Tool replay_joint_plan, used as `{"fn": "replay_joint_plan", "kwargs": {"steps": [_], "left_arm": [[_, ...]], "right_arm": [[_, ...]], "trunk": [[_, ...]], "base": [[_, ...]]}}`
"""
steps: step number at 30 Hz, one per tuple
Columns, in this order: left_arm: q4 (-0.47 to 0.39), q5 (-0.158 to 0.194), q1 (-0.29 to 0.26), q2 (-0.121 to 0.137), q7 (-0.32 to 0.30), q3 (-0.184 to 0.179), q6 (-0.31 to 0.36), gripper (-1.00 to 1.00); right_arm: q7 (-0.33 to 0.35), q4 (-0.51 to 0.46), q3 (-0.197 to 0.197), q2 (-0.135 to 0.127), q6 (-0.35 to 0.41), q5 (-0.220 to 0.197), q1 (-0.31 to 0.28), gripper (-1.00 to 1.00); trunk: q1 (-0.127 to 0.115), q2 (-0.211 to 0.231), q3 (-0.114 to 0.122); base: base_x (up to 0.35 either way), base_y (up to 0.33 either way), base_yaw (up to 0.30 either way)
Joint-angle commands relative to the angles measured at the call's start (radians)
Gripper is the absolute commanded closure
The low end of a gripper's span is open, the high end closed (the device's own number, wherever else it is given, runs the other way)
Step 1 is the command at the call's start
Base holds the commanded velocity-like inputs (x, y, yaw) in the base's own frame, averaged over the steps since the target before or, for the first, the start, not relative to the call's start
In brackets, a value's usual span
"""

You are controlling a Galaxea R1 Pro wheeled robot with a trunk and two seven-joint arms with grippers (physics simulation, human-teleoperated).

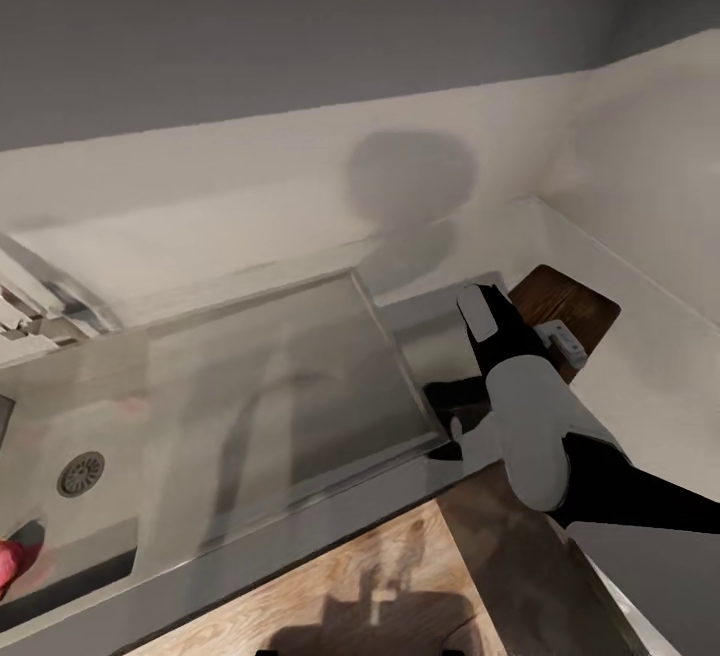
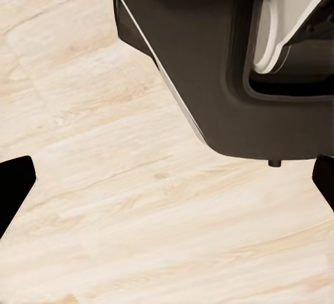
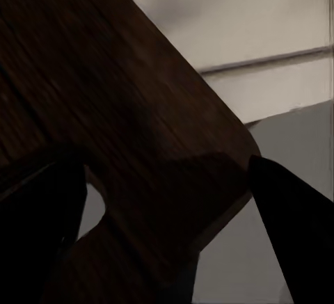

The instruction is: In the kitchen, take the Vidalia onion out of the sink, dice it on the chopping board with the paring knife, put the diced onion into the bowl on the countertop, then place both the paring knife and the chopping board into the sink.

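Right claw [image 3: 167,200] pinching chopping board [image 3: 118,123] by its end, beside sink [image 1: 270,386]; left claw [image 2: 167,193] spread over wood floor [image 2: 139,234].

The chopping board [image 1: 568,308] is largely hidden behind the right arm [image 1: 530,416], and a red object [image 1: 12,561], possibly the knife handle, is cut off by the head view's edge.

Readable text: none in any view.
Brown wooden chopping board [image 1: 570,311]: grain only, no label.
Stainless-steel sink [image 1: 250,386]: no brand mark or number legible.
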Motion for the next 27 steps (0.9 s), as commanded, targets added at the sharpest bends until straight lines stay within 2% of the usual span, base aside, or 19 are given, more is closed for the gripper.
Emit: {"fn": "replay_joint_plan", "kwargs": {"steps": [1, 6, 14, 16, 18, 21, 27], "left_arm": [[-0.002, 0.000, 0.001, 0.000, -0.001, 0.000, -0.001, -1.00], [-0.001, 0.000, 0.001, 0.000, -0.001, -0.002, -0.001, -1.00], [-0.002, 0.000, 0.001, 0.000, -0.001, 0.000, -0.001, -1.00], [-0.002, -0.001, 0.001, -0.001, -0.001, 0.000, -0.001, -1.00], [-0.002, -0.001, 0.000, -0.001, -0.001, 0.000, -0.001, -1.00], [-0.002, 0.000, 0.000, -0.001, -0.001, 0.000, -0.001, -1.00], [-0.002, 0.000, 0.000, -0.001, 0.000, 0.000, 0.001, -1.00]], "right_arm": [[-0.001, -0.002, -0.003, 0.001, 0.000, 0.000, -0.001, 1.00], [0.002, -0.005, -0.002, 0.001, 0.001, -0.001, -0.001, 1.00], [0.017, -0.010, 0.004, 0.001, 0.004, -0.002, -0.001, 1.00], [0.021, -0.011, 0.023, 0.001, 0.004, -0.002, -0.001, 1.00], [0.022, -0.017, 0.083, 0.001, 0.005, -0.002, -0.002, 1.00], [0.023, -0.045, 0.123, 0.001, 0.007, -0.002, -0.001, 1.00], [0.023, -0.139, 0.146, 0.001, 0.075, -0.002, -0.001, 1.00]], "trunk": [[0.001, -0.002, 0.000], [0.001, -0.002, 0.006], [0.001, -0.002, 0.017], [0.001, -0.002, 0.019], [0.001, -0.002, 0.022], [0.001, -0.002, 0.026], [0.001, -0.002, 0.034]], "base": [[0.000, 0.000, -0.190], [-0.095, 0.075, -0.190], [-0.238, 0.186, -0.191], [-0.215, 0.176, -0.191], [-0.084, 0.069, -0.191], [-0.030, 0.024, -0.191], [-0.004, 0.003, -0.191]]}}
